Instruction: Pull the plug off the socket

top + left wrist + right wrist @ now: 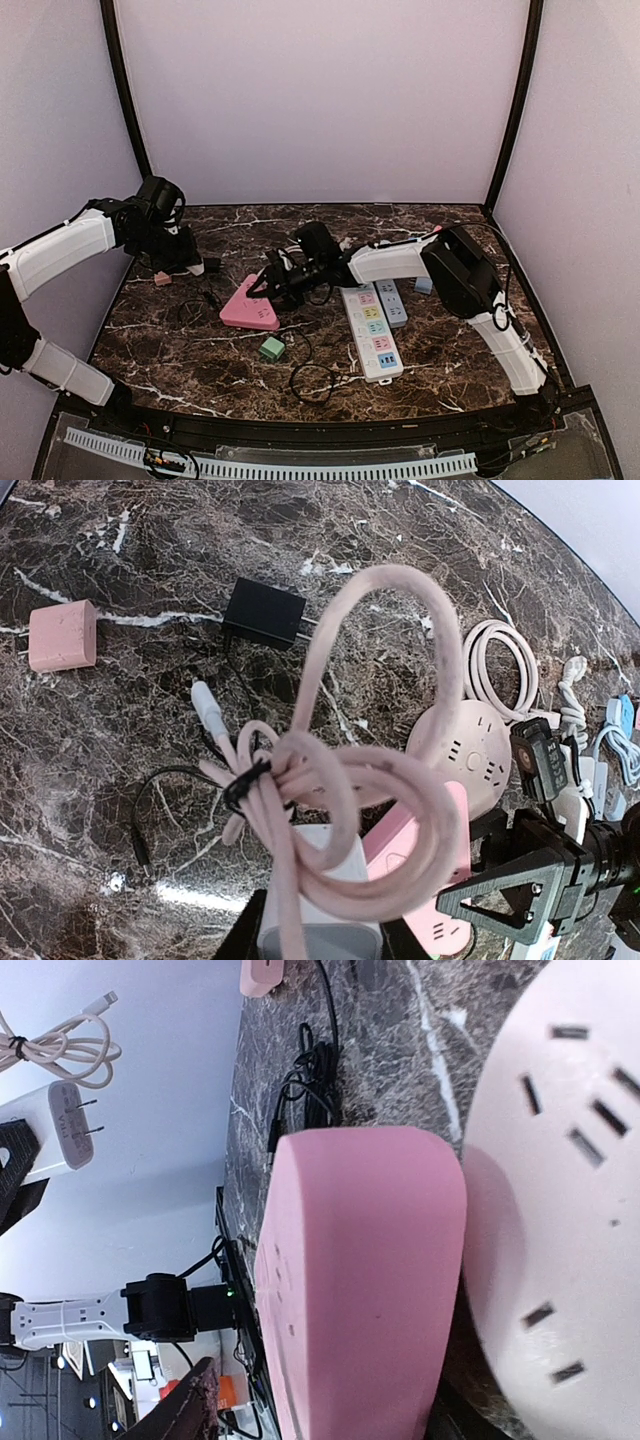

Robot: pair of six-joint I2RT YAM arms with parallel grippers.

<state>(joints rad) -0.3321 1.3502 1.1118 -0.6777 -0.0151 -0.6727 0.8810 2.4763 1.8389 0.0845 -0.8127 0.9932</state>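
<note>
1. Bench (180, 350): crowded around the pink socket (250, 305). Likely hazard: either arm sweeps loose leads.
2. White power strip (372, 332): just right of the pink socket, beneath my right arm; a low retreat could clip it.
3. Pink socket: flat on the bench, my right jaws at it, grip state I cannot tell. If they catch, it may slide.
4. Round socket (470, 755): just beside the pink socket.
5. Plug (55, 1135): free, prongs bare, left of the pink socket, clenched in my left jaws. Its coiled cable (350, 775) may snag.
6. Green cube (271, 348): near the pink socket's front.
</note>
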